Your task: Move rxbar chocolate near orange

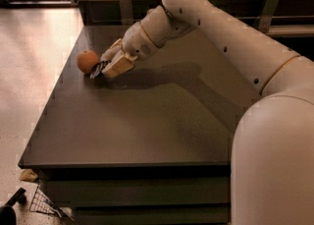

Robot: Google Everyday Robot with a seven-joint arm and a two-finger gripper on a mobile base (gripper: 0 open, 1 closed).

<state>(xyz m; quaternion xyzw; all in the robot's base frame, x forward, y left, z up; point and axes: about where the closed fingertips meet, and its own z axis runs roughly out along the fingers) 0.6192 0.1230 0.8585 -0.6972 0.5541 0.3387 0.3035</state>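
The orange sits on the dark table near its far left edge. My gripper is low over the table just right of the orange, at the end of the white arm. It is opening around the rxbar chocolate, a thin dark bar whose end sticks out from between the fingers, right beside the orange. Most of the bar is hidden by the fingers.
The table's left edge drops to a pale floor. A dark wall with a rail runs behind the table. The robot's white body fills the lower right. A wire object lies on the floor at the bottom left.
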